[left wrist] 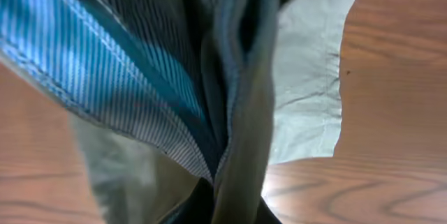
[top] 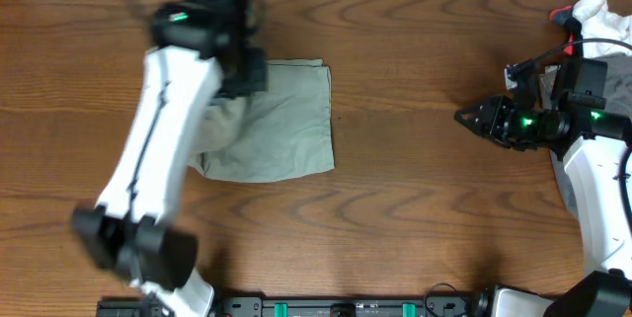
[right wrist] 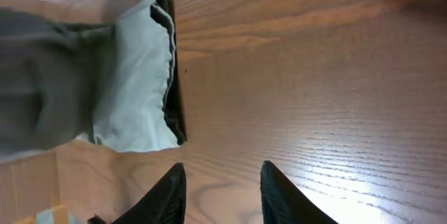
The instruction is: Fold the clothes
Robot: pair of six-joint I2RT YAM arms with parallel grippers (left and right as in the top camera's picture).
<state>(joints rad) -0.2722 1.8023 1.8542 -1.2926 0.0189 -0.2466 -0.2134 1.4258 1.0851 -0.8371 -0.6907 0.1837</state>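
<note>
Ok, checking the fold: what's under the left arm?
The shorts, lying on the table. Their left part is covered by the arm, so the fold there can't be seen from overhead.

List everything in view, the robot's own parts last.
shorts: one pair, pale khaki-green with blue-striped lining, left-centre of the table, one side raised and bunched
cloth pile: one, white with red, far right corner of the table
table: one, brown wood grain, under everything
left arm: one, white and black, reaching over the shorts
right arm: one, white and black, at the right edge
left claw: one, black, shut on the shorts' bunched side
right claw: one, black, open and empty, over bare wood right of the shorts
</note>
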